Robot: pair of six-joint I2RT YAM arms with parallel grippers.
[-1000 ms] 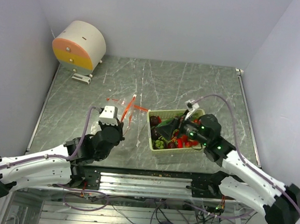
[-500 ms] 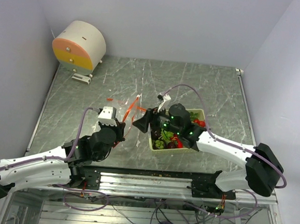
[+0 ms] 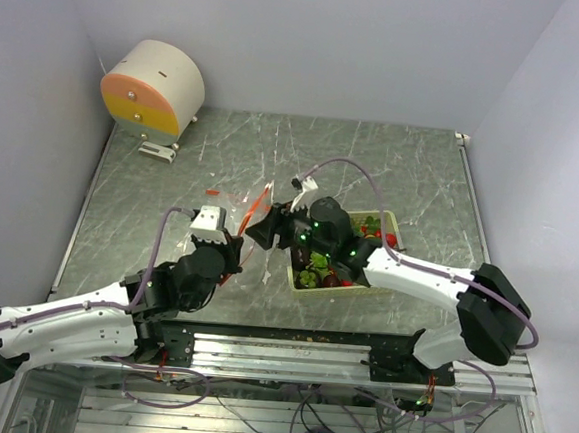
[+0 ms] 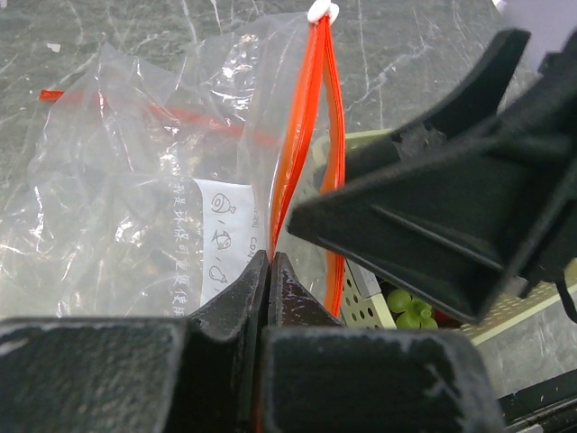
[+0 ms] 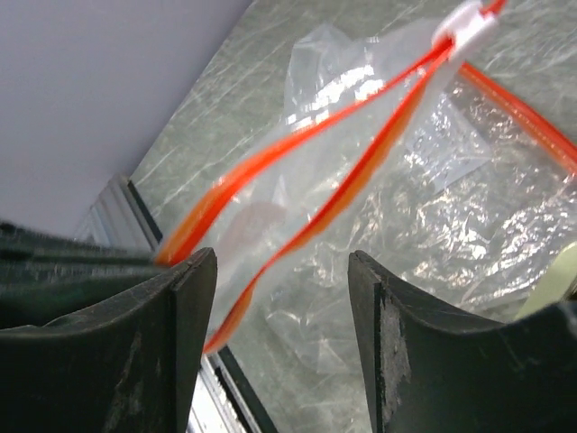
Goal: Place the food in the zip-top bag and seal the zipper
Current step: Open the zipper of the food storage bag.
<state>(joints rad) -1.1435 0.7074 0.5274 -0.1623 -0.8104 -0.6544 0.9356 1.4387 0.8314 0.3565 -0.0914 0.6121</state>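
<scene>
Two grippers share the zip-top bag [image 4: 135,180]. Our left gripper [image 4: 269,262] is pinched tight on one lip of the orange zipper [image 4: 306,135], lifting the mouth upright so it gapes. Our right gripper [image 5: 279,262] stands partly open, jaws either side of the parted strips and gripping nothing. We judge it means to widen the mouth. The toy food [image 4: 410,307] waits in the pale green basket [image 3: 395,220] just beside the bag.

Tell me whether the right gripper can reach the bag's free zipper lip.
Probably yes: the right gripper stands open with the free zipper lip between its fingers, nothing intervening; the left gripper pins the other lip.
</scene>
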